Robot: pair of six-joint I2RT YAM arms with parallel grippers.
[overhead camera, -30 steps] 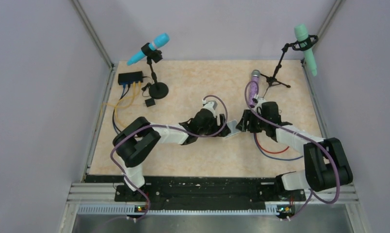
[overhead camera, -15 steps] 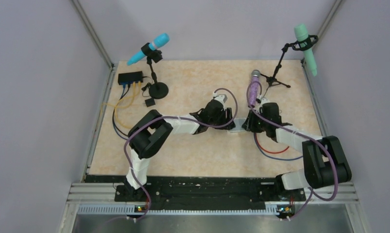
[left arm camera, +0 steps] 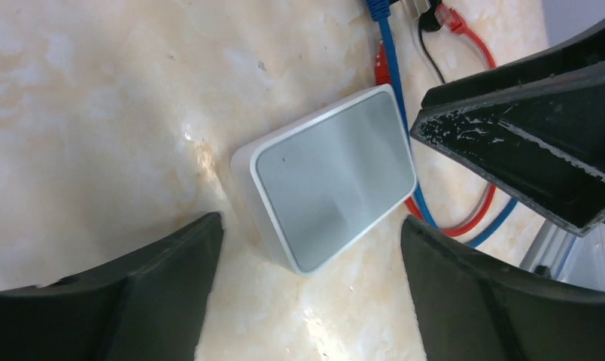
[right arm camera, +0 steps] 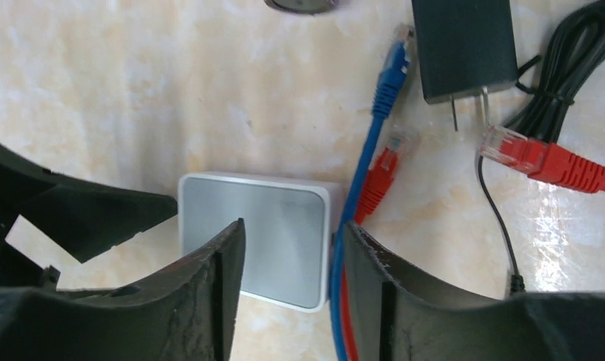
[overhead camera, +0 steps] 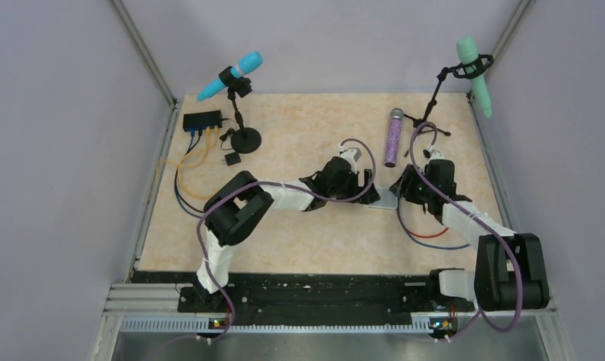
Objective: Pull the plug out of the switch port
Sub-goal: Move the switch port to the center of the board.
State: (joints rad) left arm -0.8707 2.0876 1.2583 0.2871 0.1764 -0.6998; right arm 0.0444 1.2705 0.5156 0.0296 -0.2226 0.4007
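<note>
Pale grey pad [left arm camera: 329, 180] lies at the centre of the overhead frame, under both tools. The left gripper [left arm camera: 311, 226] is spread wide above it. The right gripper [right arm camera: 293, 229] is half parted over its edge and a blue cable [right arm camera: 369, 150], pinching nothing I can see. Farther back, at the upper left of the frame, the switch [overhead camera: 202, 119] sits with leads [overhead camera: 198, 147] running from it.

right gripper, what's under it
The pale grey pad lies under the right gripper, a blue cable and a red cable along its side. The fingers cover part of the pad.

A robotics lab cell: plain lilac walls [overhead camera: 51, 150] enclose a marble-look desk [overhead camera: 299, 124] edged by an aluminium mounting rail [overhead camera: 322, 322].
</note>
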